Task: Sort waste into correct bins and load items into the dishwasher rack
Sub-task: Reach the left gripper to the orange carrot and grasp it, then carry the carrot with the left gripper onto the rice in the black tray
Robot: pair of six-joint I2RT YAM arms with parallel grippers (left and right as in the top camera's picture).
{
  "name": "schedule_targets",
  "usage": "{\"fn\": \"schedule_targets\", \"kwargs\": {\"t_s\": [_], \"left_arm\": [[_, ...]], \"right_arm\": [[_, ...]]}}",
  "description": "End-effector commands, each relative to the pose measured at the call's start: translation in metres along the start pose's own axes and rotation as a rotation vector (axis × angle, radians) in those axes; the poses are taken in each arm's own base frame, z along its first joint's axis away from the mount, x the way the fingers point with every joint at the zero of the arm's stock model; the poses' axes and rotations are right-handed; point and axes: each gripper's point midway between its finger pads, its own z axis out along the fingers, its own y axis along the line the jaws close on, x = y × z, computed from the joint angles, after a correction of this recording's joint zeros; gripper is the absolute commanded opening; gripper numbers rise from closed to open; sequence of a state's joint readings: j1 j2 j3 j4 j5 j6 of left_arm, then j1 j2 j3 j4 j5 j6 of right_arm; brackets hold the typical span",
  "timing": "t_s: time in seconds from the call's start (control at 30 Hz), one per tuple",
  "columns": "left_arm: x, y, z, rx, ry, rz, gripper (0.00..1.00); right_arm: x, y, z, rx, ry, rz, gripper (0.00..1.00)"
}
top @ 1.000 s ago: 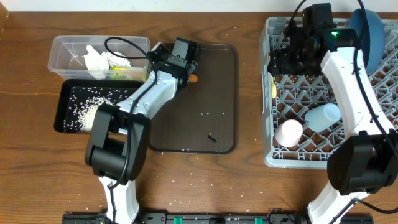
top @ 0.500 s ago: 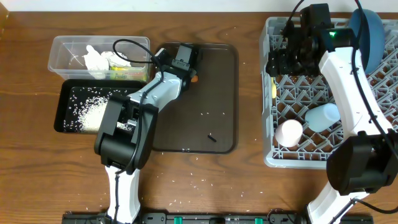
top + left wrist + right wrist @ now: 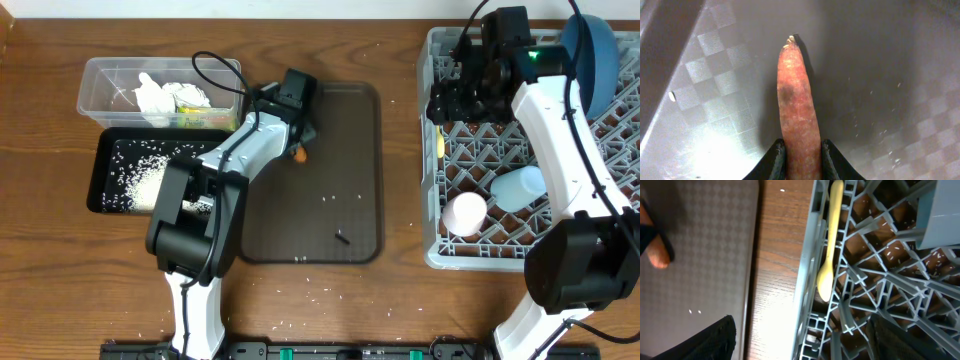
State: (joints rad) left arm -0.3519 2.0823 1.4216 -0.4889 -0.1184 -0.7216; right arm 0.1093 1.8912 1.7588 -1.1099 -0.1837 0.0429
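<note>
The left jaws are clamped on the orange carrot piece (image 3: 796, 100), over the brown tray (image 3: 350, 150). The right jaws are wide apart above the rack (image 3: 470, 165), by the yellow spoon (image 3: 831, 235).

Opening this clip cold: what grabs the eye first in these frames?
The orange carrot piece, pinched in the left gripper over the brown tray, fills the left wrist view. At right, the big grey dishwasher rack holds a dark blue plate, pink cup, light blue cup and yellow spoon. White rice grains stand out in the black tray at left.
</note>
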Motion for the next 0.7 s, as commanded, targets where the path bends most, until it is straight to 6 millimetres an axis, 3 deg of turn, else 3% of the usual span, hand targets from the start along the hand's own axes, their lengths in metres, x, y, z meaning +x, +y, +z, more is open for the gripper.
{"fn": "schedule_targets", "kwargs": {"t_s": [0.0, 0.13, 0.23, 0.33, 0.43, 0.57, 0.67], "left_arm": [[0.007, 0.015, -0.016, -0.018, 0.045, 0.087, 0.07], [-0.017, 0.02, -0.06, 0.023, -0.016, 0.048, 0.06], [-0.038, 0.031, -0.104, 0.062, -0.082, 0.007, 0.06], [-0.051, 0.054, -0.143, 0.066, -0.124, -0.041, 0.07], [-0.059, 0.093, -0.171, -0.001, -0.164, -0.106, 0.06], [-0.066, 0.162, -0.182, -0.205, -0.218, -0.338, 0.06], [-0.062, 0.203, -0.17, -0.314, -0.222, -0.545, 0.06]], "right_arm": [[-0.003, 0.004, -0.008, -0.003, -0.024, -0.018, 0.82], [-0.003, 0.005, -0.008, -0.003, -0.022, -0.019, 0.82], [-0.003, 0.005, -0.008, -0.003, -0.021, -0.017, 0.82], [-0.003, 0.004, -0.008, -0.003, -0.022, -0.018, 0.82], [-0.003, 0.004, -0.008, -0.003, -0.021, -0.025, 0.82], [-0.005, 0.005, -0.008, -0.004, -0.03, -0.026, 0.82], [-0.007, 0.007, -0.008, -0.006, -0.038, -0.031, 0.82]]}}
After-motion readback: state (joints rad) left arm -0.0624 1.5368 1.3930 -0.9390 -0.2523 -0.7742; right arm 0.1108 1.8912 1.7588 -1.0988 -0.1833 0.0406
